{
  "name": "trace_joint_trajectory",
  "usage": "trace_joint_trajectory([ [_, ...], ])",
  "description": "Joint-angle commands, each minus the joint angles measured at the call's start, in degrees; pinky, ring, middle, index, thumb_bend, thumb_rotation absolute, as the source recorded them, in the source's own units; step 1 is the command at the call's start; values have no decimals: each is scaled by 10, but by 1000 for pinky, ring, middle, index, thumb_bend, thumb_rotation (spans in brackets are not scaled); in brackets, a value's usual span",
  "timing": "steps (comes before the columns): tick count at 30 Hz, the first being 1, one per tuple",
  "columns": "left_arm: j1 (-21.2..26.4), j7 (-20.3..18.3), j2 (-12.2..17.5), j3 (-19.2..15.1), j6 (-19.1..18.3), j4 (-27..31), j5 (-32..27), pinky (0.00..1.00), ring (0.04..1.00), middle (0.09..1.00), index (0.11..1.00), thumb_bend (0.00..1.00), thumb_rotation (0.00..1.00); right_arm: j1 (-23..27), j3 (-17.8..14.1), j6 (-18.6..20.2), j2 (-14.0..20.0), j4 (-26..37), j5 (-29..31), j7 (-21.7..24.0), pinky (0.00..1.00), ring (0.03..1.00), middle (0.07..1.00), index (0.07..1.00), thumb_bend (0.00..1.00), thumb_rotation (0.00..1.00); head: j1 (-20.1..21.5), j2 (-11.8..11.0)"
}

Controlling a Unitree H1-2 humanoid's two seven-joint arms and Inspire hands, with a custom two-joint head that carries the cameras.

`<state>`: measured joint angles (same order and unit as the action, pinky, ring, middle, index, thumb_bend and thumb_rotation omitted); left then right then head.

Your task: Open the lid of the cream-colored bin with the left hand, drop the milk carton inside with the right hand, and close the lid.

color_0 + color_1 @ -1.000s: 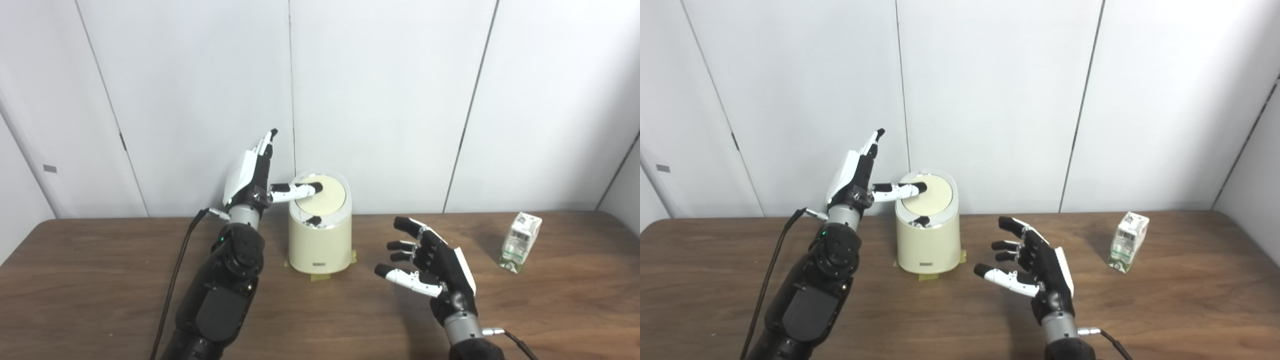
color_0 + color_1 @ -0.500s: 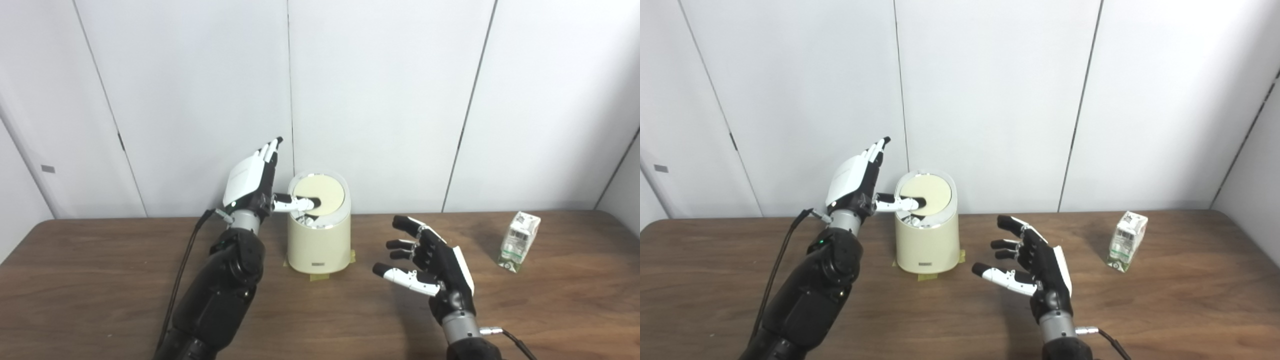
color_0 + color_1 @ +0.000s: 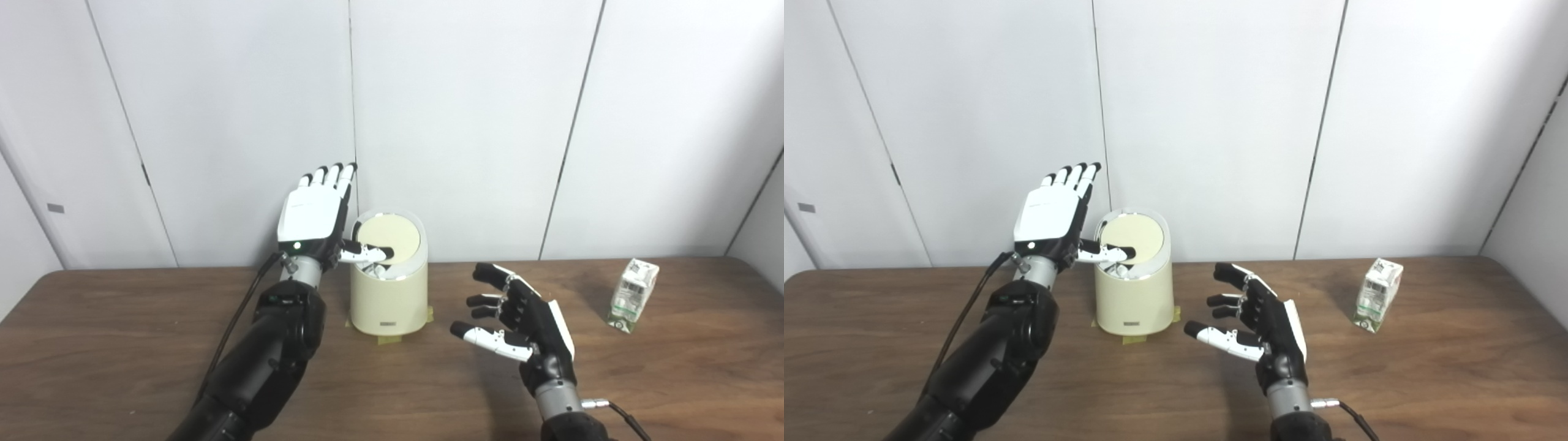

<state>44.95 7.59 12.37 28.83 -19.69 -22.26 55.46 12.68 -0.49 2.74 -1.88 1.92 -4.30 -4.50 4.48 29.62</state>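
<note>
Cream cylindrical bin (image 3: 388, 288), tilted lid (image 3: 388, 237)

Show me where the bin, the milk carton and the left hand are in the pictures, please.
bin (image 3: 388, 300): left eye view, front of its cream wall.
milk carton (image 3: 632, 295): left eye view, middle of its front face.
left hand (image 3: 1048, 214): right eye view, white back of the hand.

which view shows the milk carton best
The right eye view, narrowly: the milk carton stands further from the frame's edge there, upright on the table, untouched. The left eye view shows the same carton nearer the right edge, no extra detail.
</note>
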Motion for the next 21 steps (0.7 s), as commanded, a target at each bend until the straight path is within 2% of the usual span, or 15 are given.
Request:
trace_joint_trajectory([
  [1,28,-23,11,11,-6,-3,27,1000,1000,1000,1000,1000,276,25,3,-12,-1,20,-5,-1,566,591,754,722,758,0,1,0],
  [8,24,-66,27,37,-10,0,66,1000,1000,1000,1000,1000,274,23,6,-12,0,22,-10,-1,556,587,760,724,751,0,1,-1],
  [12,14,-71,22,22,-13,3,51,1000,1000,1000,1000,1000,297,23,5,-13,0,21,-9,0,564,583,757,723,755,0,0,-2],
  [15,5,-61,5,-20,-15,18,8,968,1000,1000,1000,1000,378,22,4,-14,0,19,-6,1,555,579,759,721,751,0,-2,-3],
  [17,-9,-42,-18,-79,-2,41,-60,966,1000,1000,1000,1000,416,23,5,-16,0,17,-7,1,531,574,761,723,747,0,-4,-3],
  [19,-26,-32,-38,-128,10,70,-116,969,1000,1000,1000,1000,442,23,5,-19,0,14,-6,2,499,568,762,722,746,0,-6,-3],
  [21,-50,-31,-52,-168,22,111,-166,930,1000,1000,1000,1000,491,23,5,-23,0,12,-3,3,502,563,765,724,733,0,-8,-3],
])
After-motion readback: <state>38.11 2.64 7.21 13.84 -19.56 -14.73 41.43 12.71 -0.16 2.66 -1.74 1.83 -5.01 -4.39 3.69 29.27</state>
